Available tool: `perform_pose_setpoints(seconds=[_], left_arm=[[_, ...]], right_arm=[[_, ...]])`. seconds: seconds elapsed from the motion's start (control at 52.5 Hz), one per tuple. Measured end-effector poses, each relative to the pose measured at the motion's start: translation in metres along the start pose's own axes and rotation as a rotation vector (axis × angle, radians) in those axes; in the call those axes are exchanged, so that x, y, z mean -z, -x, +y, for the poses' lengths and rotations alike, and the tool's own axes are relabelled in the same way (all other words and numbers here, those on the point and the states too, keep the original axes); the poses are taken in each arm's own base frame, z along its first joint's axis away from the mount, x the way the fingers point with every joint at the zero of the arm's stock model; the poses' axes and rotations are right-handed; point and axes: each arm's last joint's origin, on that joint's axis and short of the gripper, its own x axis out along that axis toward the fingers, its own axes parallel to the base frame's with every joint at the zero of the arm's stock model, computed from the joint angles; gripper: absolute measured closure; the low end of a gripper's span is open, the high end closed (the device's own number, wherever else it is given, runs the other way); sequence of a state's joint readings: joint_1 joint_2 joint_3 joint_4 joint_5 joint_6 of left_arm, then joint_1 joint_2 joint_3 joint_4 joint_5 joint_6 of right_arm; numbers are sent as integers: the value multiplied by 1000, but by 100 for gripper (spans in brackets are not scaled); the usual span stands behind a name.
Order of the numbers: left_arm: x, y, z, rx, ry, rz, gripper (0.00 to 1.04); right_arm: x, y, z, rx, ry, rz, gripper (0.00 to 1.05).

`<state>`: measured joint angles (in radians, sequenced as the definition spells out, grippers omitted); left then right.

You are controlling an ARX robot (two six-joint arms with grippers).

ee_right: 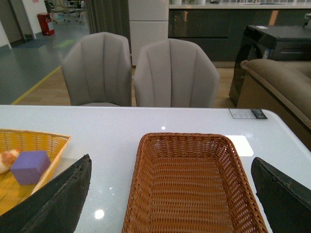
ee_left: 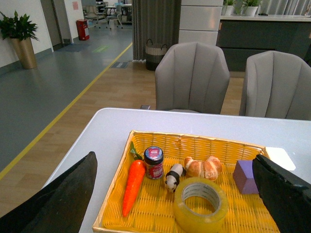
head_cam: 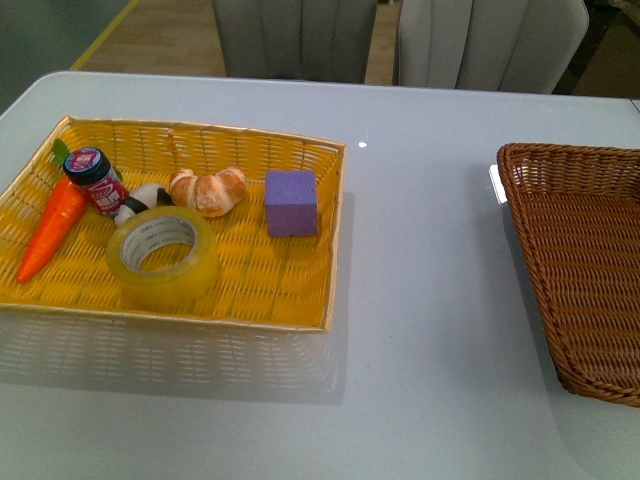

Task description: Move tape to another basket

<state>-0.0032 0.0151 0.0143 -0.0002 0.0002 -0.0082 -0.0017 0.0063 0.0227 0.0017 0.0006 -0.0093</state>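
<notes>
Grey tabletop (head_cam: 430,300): tape (head_cam: 162,257) not yet picked up.
It lies flat, core hole upward, in the yellow tray (head_cam: 336,240) toward the tabletop's left edge, ahead of and between the left fingers (ee_left: 53,199), spread wide and empty; left arm judged nearer. Likewise spread, the right fingers (ee_right: 53,199) face the basket (ee_right: 182,137) at the right edge. Front view cuts the basket off and shows neither arm.

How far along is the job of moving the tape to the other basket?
Nothing done: the tape lies in the yellow tray; the brown basket is empty. In hand: nothing; the left gripper and right gripper are open. Remaining: grasp, carry and place the tape.
</notes>
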Motion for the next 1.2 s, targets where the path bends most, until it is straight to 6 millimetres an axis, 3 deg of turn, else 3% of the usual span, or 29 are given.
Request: perform_pose_setpoints(seconds=[0.819,0.895,0.971,1.067,1.2], left_arm=[[0,0,0,0,0,0,9],[0,0,0,0,0,0,9],[0,0,0,0,0,0,9],[0,0,0,0,0,0,9],[0,0,0,0,0,0,9]], right_arm=[[0,0,0,0,-1,1,9],[2,-2,-2,1,-59,195,9],[2,-15,-10,30,-104,359,9],[-3,-34,-23,69,-122,374,9],[-11,-97,-60,124,-71,343,9]])
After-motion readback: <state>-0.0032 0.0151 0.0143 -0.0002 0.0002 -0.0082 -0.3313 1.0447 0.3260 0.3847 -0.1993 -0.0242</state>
